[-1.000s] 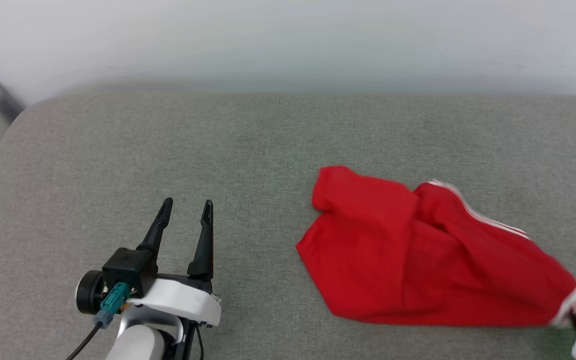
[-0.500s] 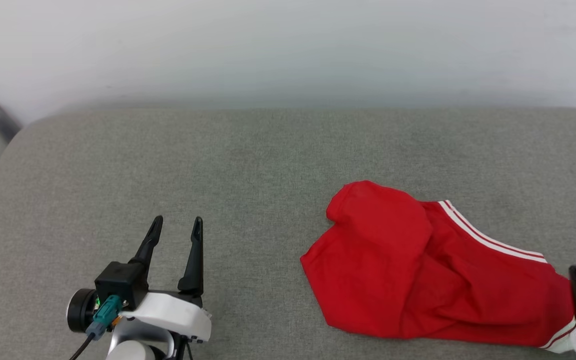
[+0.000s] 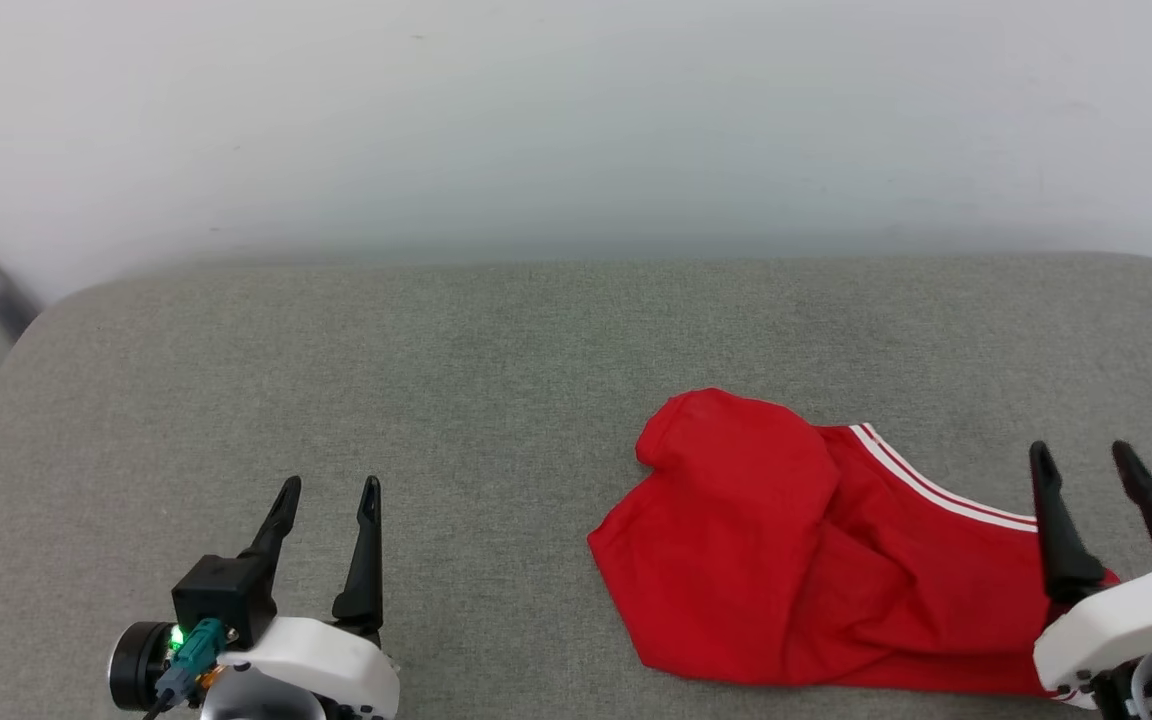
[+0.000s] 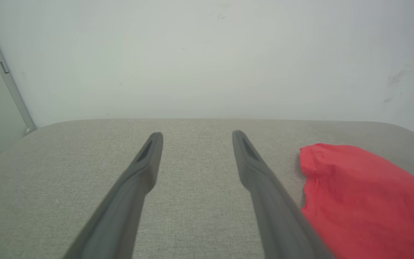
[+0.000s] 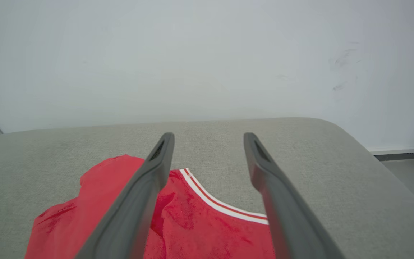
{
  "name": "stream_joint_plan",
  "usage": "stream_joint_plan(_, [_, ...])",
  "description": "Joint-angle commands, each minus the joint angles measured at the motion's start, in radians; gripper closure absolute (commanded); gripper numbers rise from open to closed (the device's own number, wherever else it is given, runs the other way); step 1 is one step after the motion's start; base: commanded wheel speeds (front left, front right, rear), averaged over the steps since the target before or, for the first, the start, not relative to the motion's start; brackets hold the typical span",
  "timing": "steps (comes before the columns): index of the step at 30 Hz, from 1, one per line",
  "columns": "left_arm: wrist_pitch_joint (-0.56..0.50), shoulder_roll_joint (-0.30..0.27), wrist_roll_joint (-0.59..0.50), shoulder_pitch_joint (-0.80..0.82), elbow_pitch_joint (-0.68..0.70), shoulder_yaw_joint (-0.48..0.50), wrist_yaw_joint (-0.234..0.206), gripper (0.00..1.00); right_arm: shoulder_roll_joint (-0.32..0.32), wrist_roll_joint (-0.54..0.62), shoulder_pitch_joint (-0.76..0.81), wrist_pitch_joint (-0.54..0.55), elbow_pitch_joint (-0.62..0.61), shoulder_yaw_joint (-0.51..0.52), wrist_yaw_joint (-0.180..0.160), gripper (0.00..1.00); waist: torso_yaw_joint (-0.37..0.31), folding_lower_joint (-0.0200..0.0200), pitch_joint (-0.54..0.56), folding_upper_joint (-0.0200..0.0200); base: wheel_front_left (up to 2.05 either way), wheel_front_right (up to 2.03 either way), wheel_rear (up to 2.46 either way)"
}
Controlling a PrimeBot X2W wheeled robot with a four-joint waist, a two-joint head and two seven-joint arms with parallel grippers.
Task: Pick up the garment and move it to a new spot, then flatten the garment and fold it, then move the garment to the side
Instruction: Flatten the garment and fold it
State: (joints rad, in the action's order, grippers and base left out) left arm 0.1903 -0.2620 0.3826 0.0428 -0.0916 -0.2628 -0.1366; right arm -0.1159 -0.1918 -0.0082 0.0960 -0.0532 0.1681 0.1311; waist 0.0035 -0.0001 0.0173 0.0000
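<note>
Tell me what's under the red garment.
The garment lies crumpled on the grey cushion, which shows past its edges. Whatever sits beneath its folds is covered.

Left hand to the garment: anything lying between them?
Nothing. In the head view, the stretch of grey cushion between the left hand and the garment is bare.

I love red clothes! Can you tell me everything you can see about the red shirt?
The garment is soft-looking red cloth with white-and-red striped trim along one edge. It lies crumpled in a heap, folded over itself, on the grey padded surface, right of middle. The open right end effector is at its right end, gripping nothing; contact is unclear.
</note>
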Motion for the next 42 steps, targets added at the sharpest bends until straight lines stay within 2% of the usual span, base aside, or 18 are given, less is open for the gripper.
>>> stream_joint_plan(1, [-0.002, -0.004, 0.003, -0.018, 0.004, -0.002, -0.005, 0.0, 0.006, 0.01, 0.02, -0.007, -0.01, -0.011, -0.001, 0.0, 0.0, 0.0001, 0.002, 0.0, 0.0, 0.0, 0.0])
stream_joint_plan(13, [-0.045, -0.025, 0.014, -0.025, 0.0, 0.0, -0.019, 0.0, 0.051, 0.045, 0.127, 0.024, -0.115, -0.109, -0.001, 0.0, -0.033, 0.0001, 0.012, 0.0, 0.0, 0.0, 0.0])
stream_joint_plan(18, [-0.076, -0.021, 0.003, 0.043, -0.018, -0.035, 0.01, 0.0, 0.058, 0.048, 0.121, 0.027, -0.135, -0.12, -0.001, 0.0, -0.049, 0.0001, -0.001, 0.0, 0.0, 0.0, 0.0])
stream_joint_plan(23, [-0.123, 0.007, -0.005, 0.18, -0.054, -0.1, 0.071, 0.0, 0.061, 0.05, 0.08, 0.025, -0.157, -0.134, -0.001, 0.0, -0.075, 0.0001, -0.055, 0.0, 0.0, 0.0, 0.0])
stream_joint_plan(29, [-0.279, 0.039, -0.002, 0.372, -0.154, -0.192, 0.17, 0.0, 0.064, 0.043, 0.032, 0.012, -0.162, -0.151, -0.001, 0.0, -0.105, 0.0001, -0.15, 0.0, 0.0, 0.0, 0.0])
stream_joint_plan(33, [-0.44, 0.035, 0.01, 0.461, -0.231, -0.252, 0.217, 0.0, 0.065, 0.042, 0.014, 0.006, -0.15, -0.155, -0.001, 0.0, -0.123, 0.0001, -0.193, 0.0, 0.0, 0.0, 0.0])
stream_joint_plan(37, [-0.597, 0.025, 0.027, 0.517, -0.296, -0.318, 0.249, 0.0, 0.066, 0.041, 0.0, -0.004, -0.135, -0.148, -0.001, 0.0, -0.137, 0.0001, -0.223, 0.0, 0.0, 0.0, 0.0])
stream_joint_plan(42, [-0.75, 0.001, 0.063, 0.557, -0.36, -0.407, 0.264, 0.0, 0.066, 0.035, -0.018, -0.009, -0.116, -0.138, -0.001, 0.0, -0.15, 0.0001, -0.251, 0.0, 0.0, 0.0, 0.0])
